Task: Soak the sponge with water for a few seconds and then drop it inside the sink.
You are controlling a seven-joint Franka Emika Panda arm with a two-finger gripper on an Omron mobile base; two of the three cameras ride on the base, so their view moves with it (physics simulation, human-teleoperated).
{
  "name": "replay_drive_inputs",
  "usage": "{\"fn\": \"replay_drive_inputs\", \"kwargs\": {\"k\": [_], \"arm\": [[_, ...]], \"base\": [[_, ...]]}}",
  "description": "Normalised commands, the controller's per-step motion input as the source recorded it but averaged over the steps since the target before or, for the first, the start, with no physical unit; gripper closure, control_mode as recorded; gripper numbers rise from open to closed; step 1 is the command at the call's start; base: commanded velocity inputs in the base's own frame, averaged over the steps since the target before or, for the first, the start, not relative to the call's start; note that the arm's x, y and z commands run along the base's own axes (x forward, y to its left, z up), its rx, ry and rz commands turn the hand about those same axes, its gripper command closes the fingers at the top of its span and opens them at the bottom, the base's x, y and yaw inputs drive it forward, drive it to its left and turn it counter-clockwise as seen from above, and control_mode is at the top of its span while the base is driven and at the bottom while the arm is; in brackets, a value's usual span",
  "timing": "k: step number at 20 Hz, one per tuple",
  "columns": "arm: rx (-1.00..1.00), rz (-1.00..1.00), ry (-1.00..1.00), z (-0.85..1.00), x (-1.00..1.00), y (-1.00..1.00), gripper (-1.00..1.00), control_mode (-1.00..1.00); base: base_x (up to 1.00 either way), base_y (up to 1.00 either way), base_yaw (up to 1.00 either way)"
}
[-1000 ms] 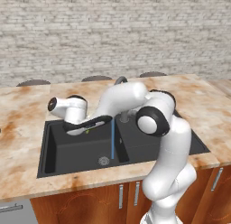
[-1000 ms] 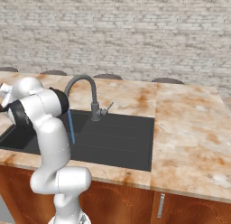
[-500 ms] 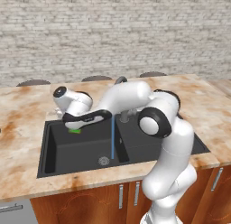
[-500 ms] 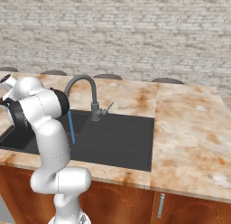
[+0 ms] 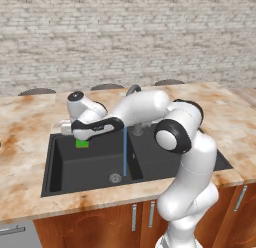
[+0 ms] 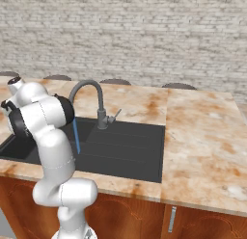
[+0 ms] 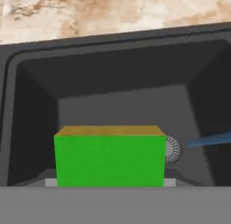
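While pincer (image 5: 81, 140) clamps flat green sponge (image 7: 109, 161), matte black sink (image 7: 122, 74) below.

Bright green sponge (image 7: 109, 161) with yellow-brown top, matte black sink (image 5: 60, 157), translucent blue water (image 5: 124, 153), marbled tan counter (image 6: 202, 137)

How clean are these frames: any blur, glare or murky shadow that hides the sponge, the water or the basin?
Left base view: sharp, flat even light; the sponge and water read clearly against the black sink. Right base view: equally crisp, no glare, though the arm blocks part of the basin. Hand view: soft and blocky; the sponge fills the foreground, basin walls fade into dark grey, the drain stays legible.
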Motion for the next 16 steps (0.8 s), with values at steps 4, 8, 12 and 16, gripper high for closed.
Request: {"fn": "replay_drive_inputs", "kwargs": {"k": [4,8,12,16], "arm": [[0.00,0.35,0.09,0.00,-0.02,0.11,1.00,-1.00],[0.00,0.28,0.10,0.00,-0.08,0.09,1.00,-1.00],[0.00,0.15,0.12,0.00,-0.07,0.00,1.00,-1.00],[0.00,0.01,0.11,-0.11,0.00,0.00,1.00,-1.00]], "base": [[0.00,0.00,0.00],[0.00,0.00,0.00],[0.00,0.00,0.00],[0.00,0.00,0.00]]}}
